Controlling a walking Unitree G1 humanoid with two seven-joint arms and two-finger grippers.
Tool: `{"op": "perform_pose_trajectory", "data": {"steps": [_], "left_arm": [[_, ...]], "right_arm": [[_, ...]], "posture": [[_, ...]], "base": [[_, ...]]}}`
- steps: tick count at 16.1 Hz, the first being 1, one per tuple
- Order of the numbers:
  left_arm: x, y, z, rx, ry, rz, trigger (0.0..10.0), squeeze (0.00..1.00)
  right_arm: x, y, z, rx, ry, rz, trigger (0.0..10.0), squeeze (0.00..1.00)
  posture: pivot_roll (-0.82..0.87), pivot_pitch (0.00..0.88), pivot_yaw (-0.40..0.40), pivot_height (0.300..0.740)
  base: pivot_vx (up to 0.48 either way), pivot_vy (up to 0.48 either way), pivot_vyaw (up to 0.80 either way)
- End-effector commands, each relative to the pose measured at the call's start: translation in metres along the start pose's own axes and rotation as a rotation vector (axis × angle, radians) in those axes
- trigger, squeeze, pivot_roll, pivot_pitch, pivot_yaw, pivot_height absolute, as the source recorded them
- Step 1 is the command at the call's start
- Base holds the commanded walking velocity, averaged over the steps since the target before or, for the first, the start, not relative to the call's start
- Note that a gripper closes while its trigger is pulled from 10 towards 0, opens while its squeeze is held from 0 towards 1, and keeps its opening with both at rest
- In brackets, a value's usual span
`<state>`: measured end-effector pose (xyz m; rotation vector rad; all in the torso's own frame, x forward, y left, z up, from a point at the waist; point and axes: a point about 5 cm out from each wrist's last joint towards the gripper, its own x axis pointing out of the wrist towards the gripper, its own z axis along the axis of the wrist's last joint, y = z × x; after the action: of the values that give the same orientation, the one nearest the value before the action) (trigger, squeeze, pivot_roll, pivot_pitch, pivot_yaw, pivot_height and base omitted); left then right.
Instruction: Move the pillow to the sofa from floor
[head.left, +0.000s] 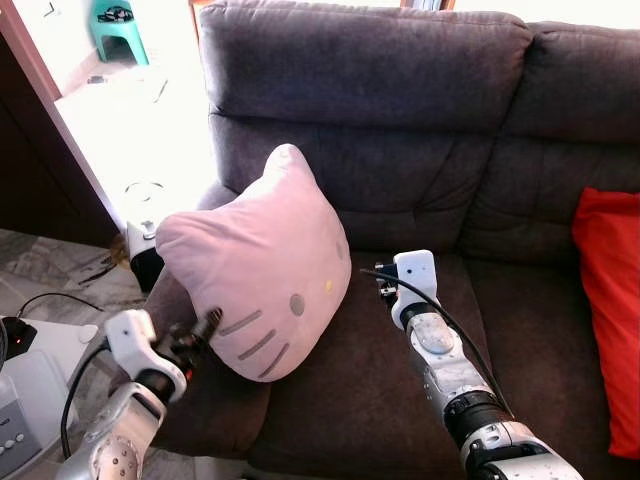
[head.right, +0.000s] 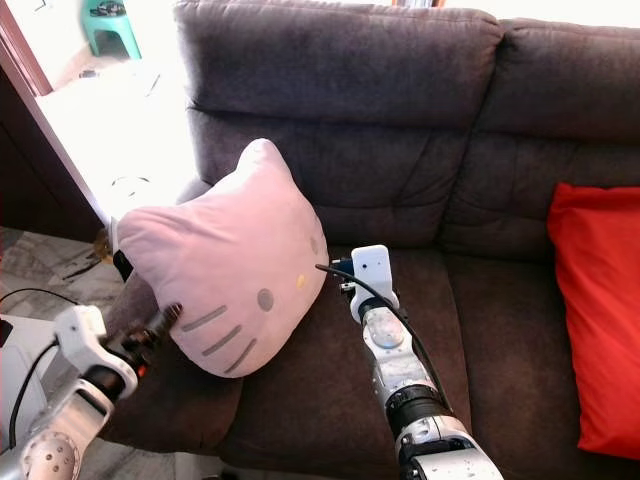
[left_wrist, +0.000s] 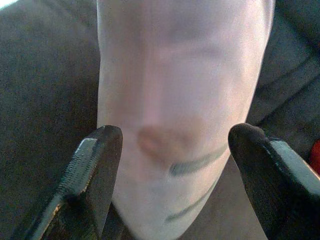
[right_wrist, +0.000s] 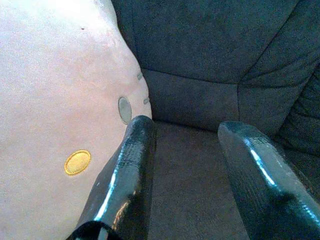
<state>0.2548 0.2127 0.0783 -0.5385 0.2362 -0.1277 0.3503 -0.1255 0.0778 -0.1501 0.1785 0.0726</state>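
The pink cat-face pillow (head.left: 260, 265) stands tilted on the left end of the dark grey sofa (head.left: 400, 110), leaning over the seat and armrest. My left gripper (head.left: 208, 324) is at the pillow's lower left edge. In the left wrist view it is open (left_wrist: 172, 137), with the pillow's edge (left_wrist: 180, 90) just ahead between the two fingers. My right gripper (head.left: 383, 285) hovers over the seat at the pillow's right side. It is open (right_wrist: 185, 130), one finger (right_wrist: 132, 165) close beside the pillow face (right_wrist: 60, 110), and holds nothing.
A red cushion (head.left: 610, 300) leans at the sofa's right end. On the floor to the left are a white device (head.left: 20, 400) with cables and a dark door frame (head.left: 40, 130). A teal stool (head.left: 120, 25) stands in the bright room behind.
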Motion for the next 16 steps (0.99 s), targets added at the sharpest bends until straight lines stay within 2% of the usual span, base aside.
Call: {"op": "perform_pose_trajectory", "data": {"steps": [1, 2, 6, 9, 13, 16], "left_arm": [[-0.003, 0.005, -0.012, 0.012, 0.068, 0.020, 10.0, 0.00], [-0.003, 0.007, -0.019, 0.034, 0.104, 0.035, 10.0, 0.00], [0.004, 0.009, -0.032, -0.004, 0.132, 0.037, 10.0, 0.00], [0.015, 0.013, -0.031, -0.020, 0.104, 0.061, 10.0, 0.00], [0.034, 0.019, -0.032, 0.001, 0.113, 0.091, 10.0, 0.00], [0.039, 0.017, -0.037, -0.010, 0.127, 0.073, 9.8, 0.00]], "right_arm": [[-0.001, 0.001, -0.004, -0.009, 0.015, 0.002, 10.0, 0.00], [-0.002, 0.001, -0.004, -0.011, 0.015, 0.002, 10.0, 0.00], [-0.001, 0.000, -0.004, -0.012, 0.015, -0.001, 10.0, 0.00], [-0.001, -0.003, -0.003, -0.013, 0.013, -0.008, 10.0, 0.00], [0.000, -0.005, -0.002, -0.016, 0.012, -0.013, 10.0, 0.00], [0.000, -0.006, 0.000, -0.017, 0.010, -0.015, 10.0, 0.00]], "posture": [[0.18, 0.102, -0.022, 0.740], [0.18, 0.100, -0.023, 0.740], [0.17, 0.098, -0.025, 0.740], [0.16, 0.112, -0.029, 0.740], [0.15, 0.124, -0.034, 0.740], [0.14, 0.132, -0.035, 0.740]], "base": [[0.000, 0.000, 0.00], [0.000, 0.000, 0.00], [0.000, 0.000, 0.00], [0.000, 0.000, 0.00], [0.000, 0.000, 0.00], [0.000, 0.000, 0.00]]}}
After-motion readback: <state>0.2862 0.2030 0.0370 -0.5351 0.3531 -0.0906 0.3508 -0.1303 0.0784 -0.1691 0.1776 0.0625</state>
